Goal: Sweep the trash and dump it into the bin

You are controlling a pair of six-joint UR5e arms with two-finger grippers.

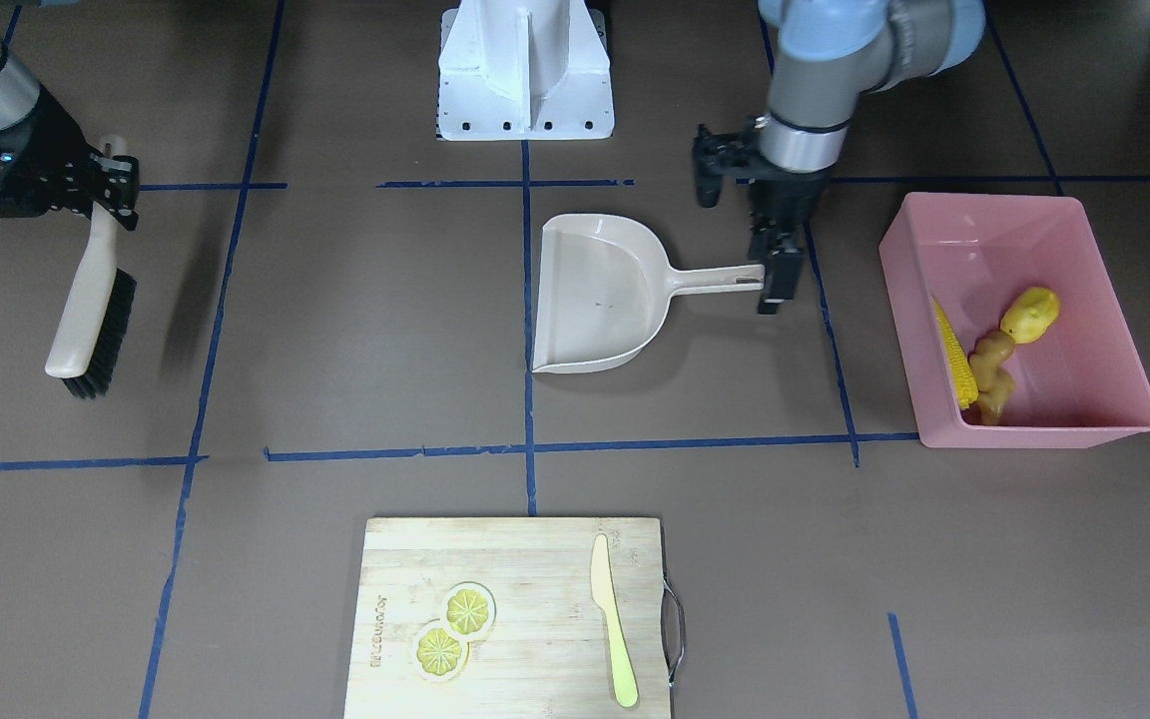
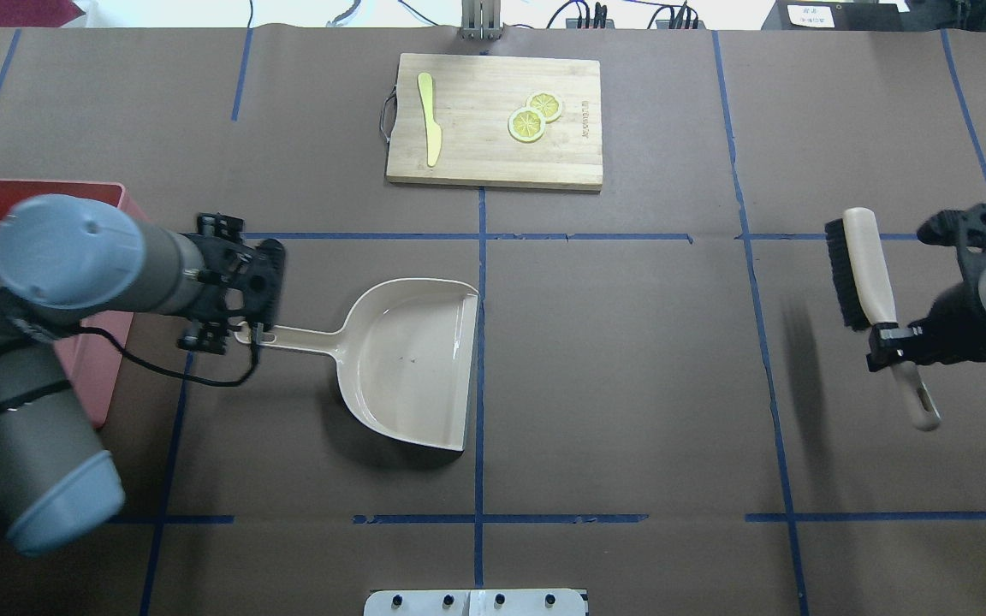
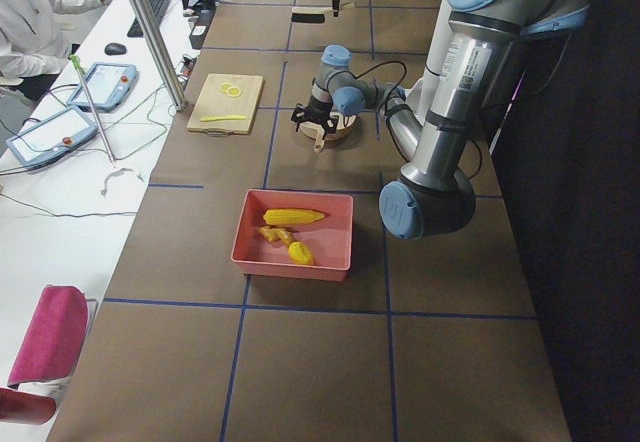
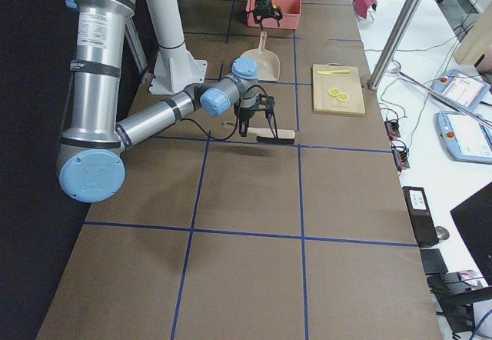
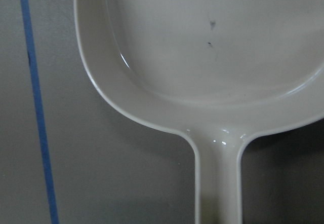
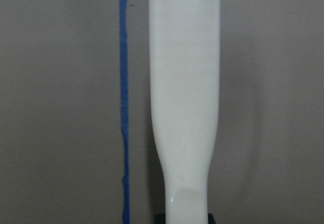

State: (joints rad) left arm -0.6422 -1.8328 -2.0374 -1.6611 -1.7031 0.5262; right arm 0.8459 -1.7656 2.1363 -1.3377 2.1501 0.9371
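Note:
The pink bin (image 1: 984, 205) stands on the table by my left arm and holds the trash: the corn cob (image 1: 952, 355), the yellow potato-like piece (image 1: 1029, 315) and the tan ginger root (image 1: 992, 377). The bin (image 3: 290, 265) shows the same contents in the exterior left view. My left gripper (image 1: 773, 282) is open above the handle end of the beige dustpan (image 1: 600, 295), which lies flat and empty mid-table (image 2: 407, 359). My right gripper (image 2: 891, 338) is shut on the handle of the black-bristled brush (image 2: 861, 265), held a little above the table.
A wooden cutting board (image 1: 535, 569) with two lemon slices (image 1: 455, 624) and a yellow-green knife (image 1: 613, 619) lies at the table's far edge from me. The white robot base (image 1: 525, 70) stands at the near edge. An operator (image 3: 30, 22) sits beyond the table.

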